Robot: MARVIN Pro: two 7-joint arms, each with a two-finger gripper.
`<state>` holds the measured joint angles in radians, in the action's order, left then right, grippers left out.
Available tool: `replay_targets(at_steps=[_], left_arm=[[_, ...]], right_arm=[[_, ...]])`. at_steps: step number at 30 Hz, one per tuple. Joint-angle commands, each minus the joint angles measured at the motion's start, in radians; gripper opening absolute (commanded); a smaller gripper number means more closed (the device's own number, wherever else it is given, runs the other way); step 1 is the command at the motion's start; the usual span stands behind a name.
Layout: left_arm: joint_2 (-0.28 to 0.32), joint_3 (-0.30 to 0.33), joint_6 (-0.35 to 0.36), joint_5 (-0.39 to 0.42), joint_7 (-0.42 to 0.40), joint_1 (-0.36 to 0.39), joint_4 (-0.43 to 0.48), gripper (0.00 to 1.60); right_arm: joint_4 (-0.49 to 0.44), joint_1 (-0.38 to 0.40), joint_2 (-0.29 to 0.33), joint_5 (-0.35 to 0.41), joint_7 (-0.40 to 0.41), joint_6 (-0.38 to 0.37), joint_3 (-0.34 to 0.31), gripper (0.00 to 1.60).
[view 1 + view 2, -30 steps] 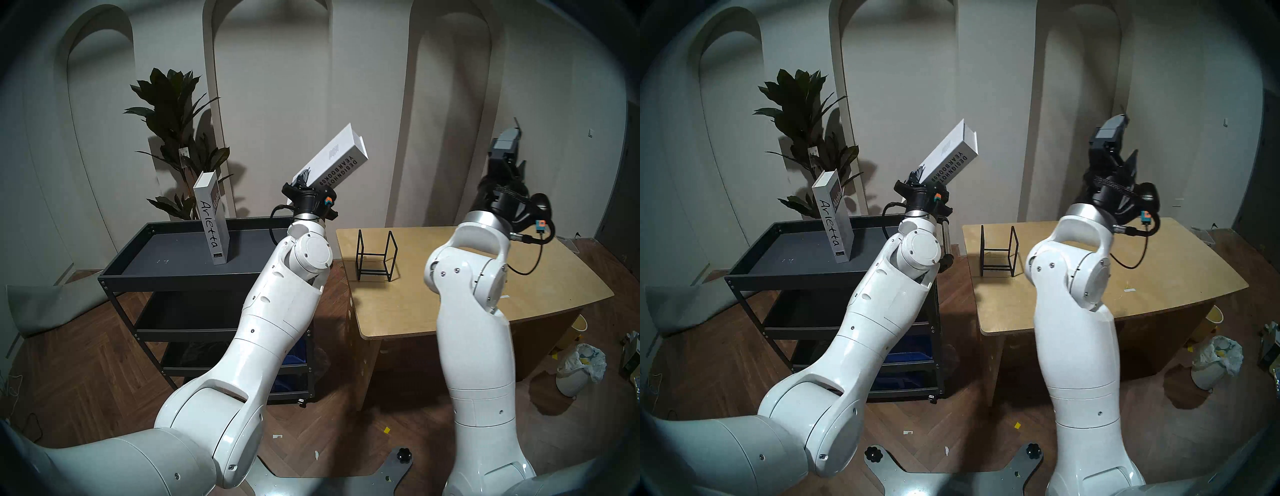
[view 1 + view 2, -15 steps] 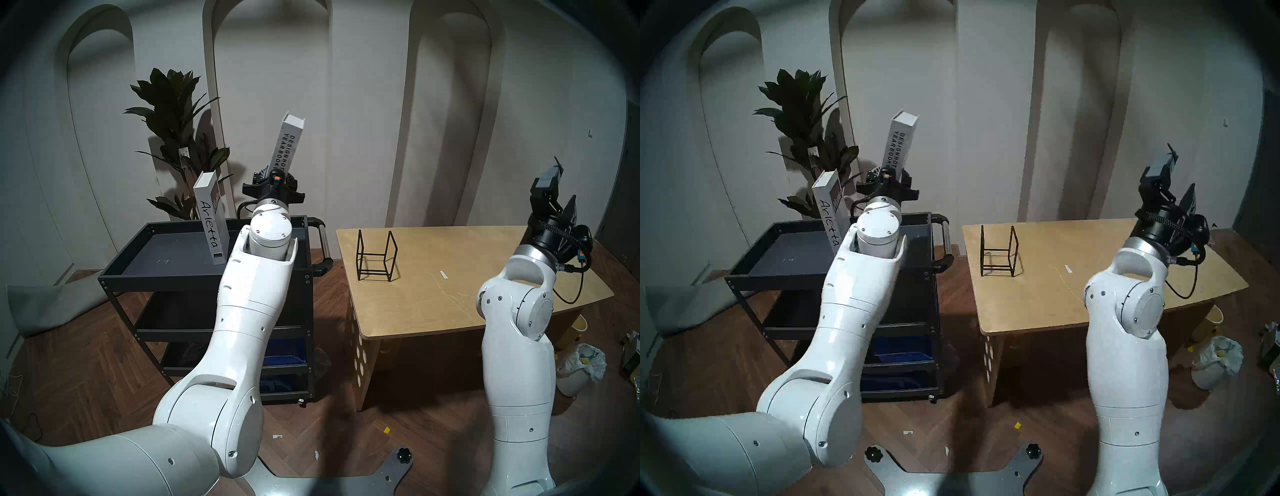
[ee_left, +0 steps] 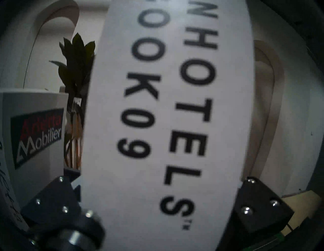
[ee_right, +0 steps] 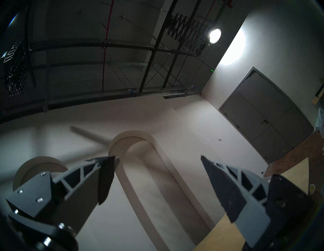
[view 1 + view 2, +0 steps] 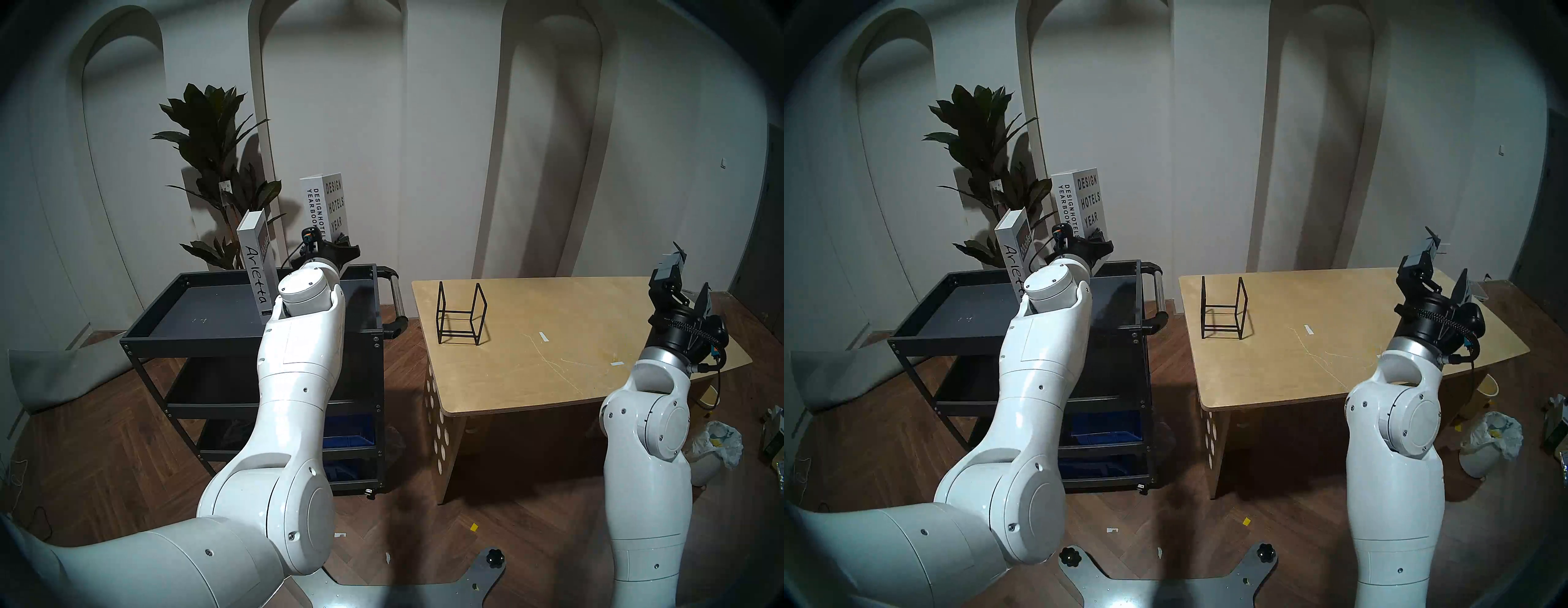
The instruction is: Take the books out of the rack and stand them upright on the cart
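Currently: left gripper [image 5: 329, 248] clamping upright DESIGNHOTELS book [image 5: 324, 204] above cart [image 5: 186, 335], Arletta book [image 5: 259, 271] standing on cart, right gripper [image 4: 157, 177] spread, empty, rack [image 5: 461, 313] on table [image 5: 551, 373].

You could read "Arletta" handwritten down the spine of the far-left book [image 5: 259, 271], and "Arletta Mobilier" on its cover label. The book to its right [image 5: 324, 206] read "DESIGNHOTELS YEARBOOK09" on the spine, "DESIGN HOTELS YEAR" on the cover.

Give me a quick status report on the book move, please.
Left gripper shut on the Design Hotels yearbook, upright above the cart. Right gripper open, empty. Arletta book standing on cart; rack empty. Nothing in the way.
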<state>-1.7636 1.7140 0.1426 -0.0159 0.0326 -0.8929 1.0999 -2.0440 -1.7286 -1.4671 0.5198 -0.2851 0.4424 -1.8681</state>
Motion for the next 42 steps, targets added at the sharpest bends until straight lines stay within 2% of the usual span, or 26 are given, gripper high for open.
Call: replay_targets(at_steps=[1,6,11,17,19,21,25,26,27,33,34,35,37,42], left_arm=[[-0.009,-0.058,-0.122,-0.089,0.098,0.065,-0.049,0.00],[-0.003,-0.090,-0.196,-0.160,0.197,0.088,-0.128,0.00],[-0.009,-0.074,-0.234,-0.171,0.278,0.143,-0.246,0.00],[-0.008,-0.045,-0.198,-0.142,0.328,0.190,-0.319,0.00],[-0.008,-0.046,-0.191,-0.141,0.332,0.174,-0.296,0.00],[-0.011,-0.032,-0.174,-0.132,0.340,0.204,-0.320,0.00],[-0.012,-0.021,-0.141,-0.117,0.341,0.214,-0.315,0.00],[-0.011,-0.014,-0.127,-0.112,0.346,0.242,-0.345,0.00],[-0.011,-0.020,-0.123,-0.111,0.345,0.219,-0.319,0.00],[-0.002,-0.007,-0.056,-0.088,0.344,0.269,-0.384,0.00],[0.000,-0.001,-0.044,-0.083,0.349,0.296,-0.415,0.00],[-0.001,-0.006,-0.046,-0.081,0.347,0.271,-0.390,0.00],[0.006,0.001,-0.025,-0.074,0.348,0.306,-0.435,0.00],[0.019,-0.009,-0.014,-0.072,0.348,0.322,-0.466,0.00]], right_arm=[[-0.081,-0.100,0.003,-0.004,0.019,0.000,-0.037,1.60],[-0.098,-0.131,-0.006,0.001,0.028,-0.008,-0.038,1.60],[-0.115,-0.155,-0.011,0.009,0.038,-0.016,-0.037,1.60],[-0.124,-0.167,-0.013,0.018,0.045,-0.024,-0.036,1.60],[-0.123,-0.170,-0.014,0.021,0.047,-0.026,-0.034,1.60],[-0.122,-0.172,-0.015,0.026,0.049,-0.028,-0.033,1.60],[-0.121,-0.176,-0.016,0.035,0.052,-0.031,-0.032,1.60],[-0.121,-0.176,-0.016,0.039,0.053,-0.031,-0.031,1.60],[-0.122,-0.177,-0.016,0.041,0.054,-0.032,-0.031,1.60],[-0.123,-0.180,-0.015,0.053,0.060,-0.033,-0.030,1.60],[-0.123,-0.181,-0.015,0.055,0.060,-0.033,-0.030,1.60],[-0.123,-0.182,-0.016,0.057,0.061,-0.033,-0.029,1.60],[-0.123,-0.183,-0.016,0.060,0.062,-0.032,-0.029,1.60],[-0.122,-0.188,-0.016,0.068,0.064,-0.031,-0.032,1.60]])
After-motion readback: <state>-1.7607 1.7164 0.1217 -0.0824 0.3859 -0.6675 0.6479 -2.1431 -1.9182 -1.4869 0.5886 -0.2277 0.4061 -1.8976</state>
